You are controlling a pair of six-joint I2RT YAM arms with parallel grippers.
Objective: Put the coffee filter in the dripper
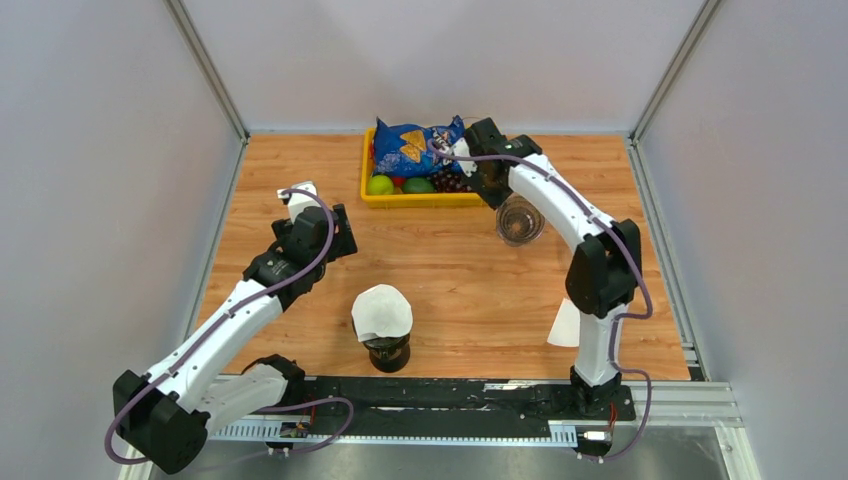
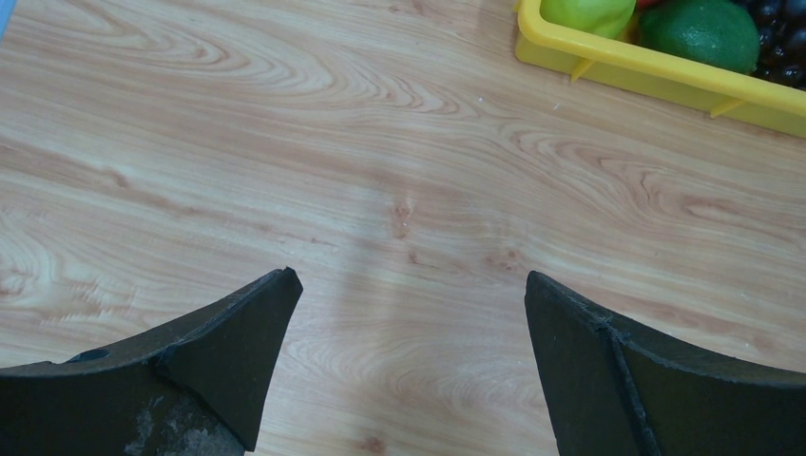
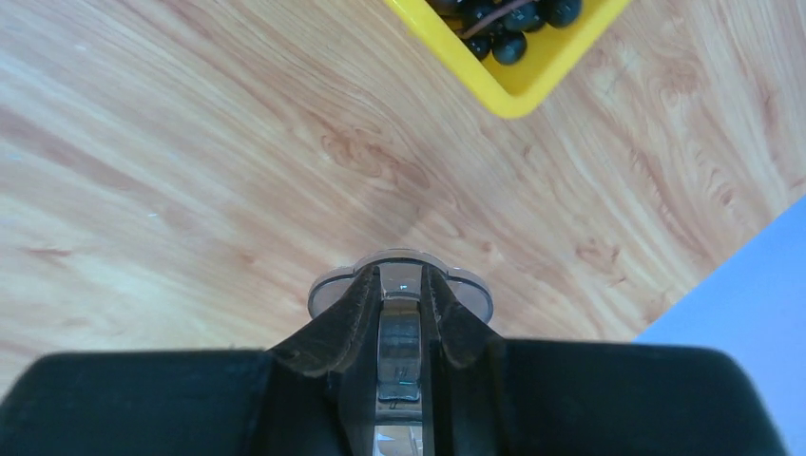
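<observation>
The clear glass dripper hangs just above the table right of centre, in front of the yellow basket. My right gripper is shut on it. In the right wrist view the fingers of this gripper pinch the dripper's clear handle, and its round clear flange shows beyond the tips. A white paper coffee filter sits on top of a dark pot near the front middle. My left gripper is open over bare wood at the left, with nothing between its fingers.
A yellow basket at the back holds a blue snack bag, green fruit and dark grapes. A flat white paper lies beside the right arm's base. Grey walls close in the table at left, right and back.
</observation>
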